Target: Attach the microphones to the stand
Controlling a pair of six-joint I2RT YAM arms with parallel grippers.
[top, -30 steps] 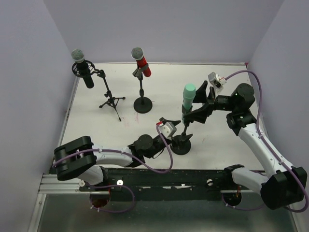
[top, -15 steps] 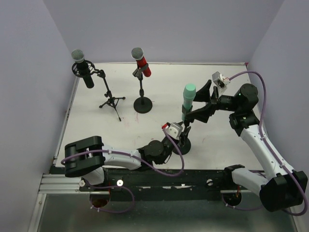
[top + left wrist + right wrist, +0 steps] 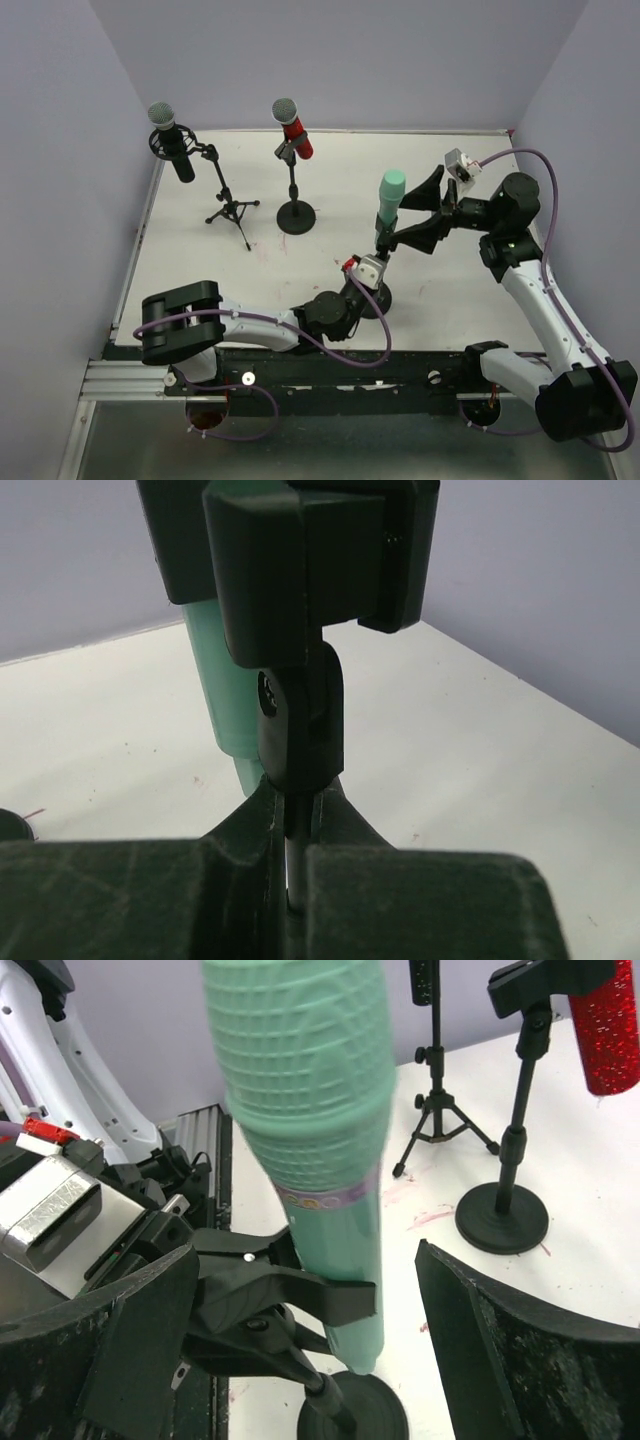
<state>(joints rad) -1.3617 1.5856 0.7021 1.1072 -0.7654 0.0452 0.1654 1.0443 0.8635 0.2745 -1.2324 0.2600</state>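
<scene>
Standing nearly upright in the near stand [image 3: 380, 298], the green microphone [image 3: 391, 200] sits between the parted fingers of the right hand [image 3: 405, 222]. The left hand [image 3: 290, 860] is clamped on the stand's rod below.

— How is the light?
— Soft and even, from overhead. The white table [image 3: 200, 270] is bright with no glare, and the shadows on it are faint.
— Sharpness?
— The overhead view is crisp. In the left wrist view the left gripper [image 3: 290, 880] is dark and blurred, the stand rod [image 3: 291, 840] in it a pale smear, the stand clip [image 3: 300, 570] above it soft. Within the right gripper [image 3: 305, 1350], the mint-green microphone [image 3: 310, 1110] looks slightly soft.
</scene>
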